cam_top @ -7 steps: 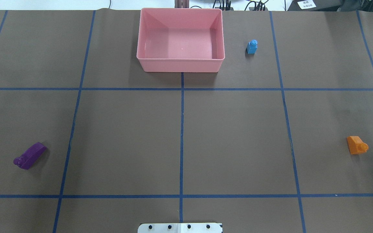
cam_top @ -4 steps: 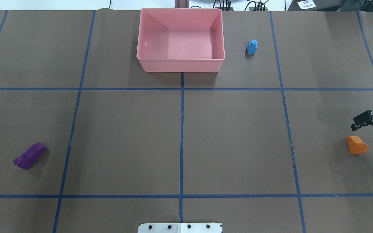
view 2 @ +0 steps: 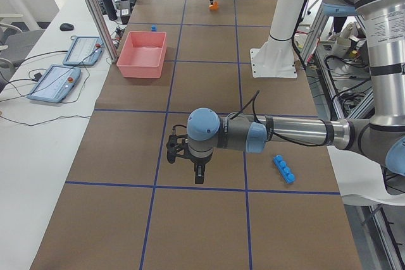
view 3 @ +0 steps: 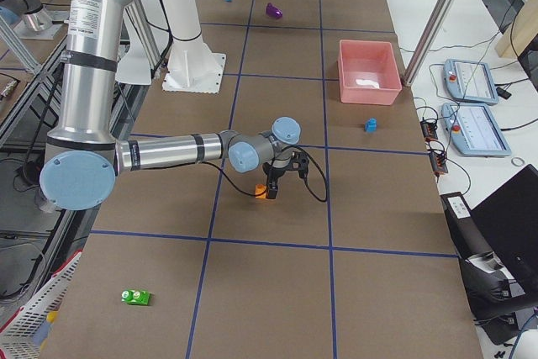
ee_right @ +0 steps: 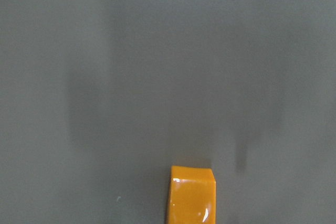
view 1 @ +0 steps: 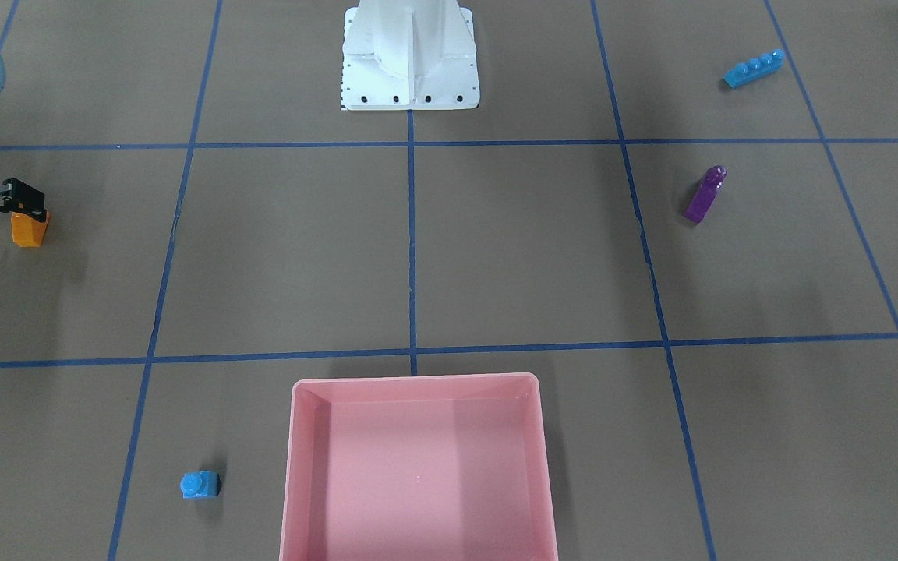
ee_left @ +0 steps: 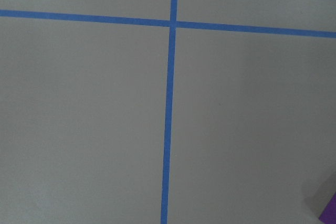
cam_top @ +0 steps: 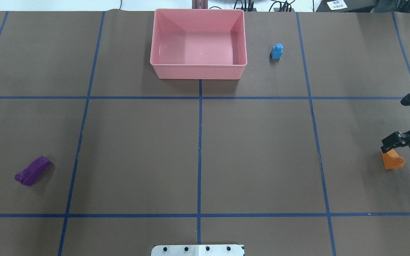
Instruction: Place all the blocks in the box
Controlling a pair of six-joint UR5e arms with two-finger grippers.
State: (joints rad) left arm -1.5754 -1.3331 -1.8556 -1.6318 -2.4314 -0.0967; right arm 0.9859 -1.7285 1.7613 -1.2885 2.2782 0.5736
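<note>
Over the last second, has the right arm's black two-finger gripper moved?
Yes. The right gripper has come in from the overhead view's right edge, leftward and down toward the glossy orange plastic brick, which has not shifted.

The middle of the table (cam_top: 258, 156), between the white robot base (view 1: 410, 54) and the pink box (cam_top: 198, 73), is left bare, so a wide lane to the box's open top is offered from either side. Entry there is barred only by the box's raised walls. The small blue brick (cam_top: 277, 52) stands near the box on the robot's right, apart from it. The purple brick (cam_top: 32, 171) and long blue brick (view 1: 753, 68) lie well apart on the left, each ringed by bare paper. The orange brick (cam_top: 392, 160) is partly overhung by the right gripper (cam_top: 399, 122), jaws spread. The green brick (view 3: 134, 297) lies alone nearer the table's right end.
</note>
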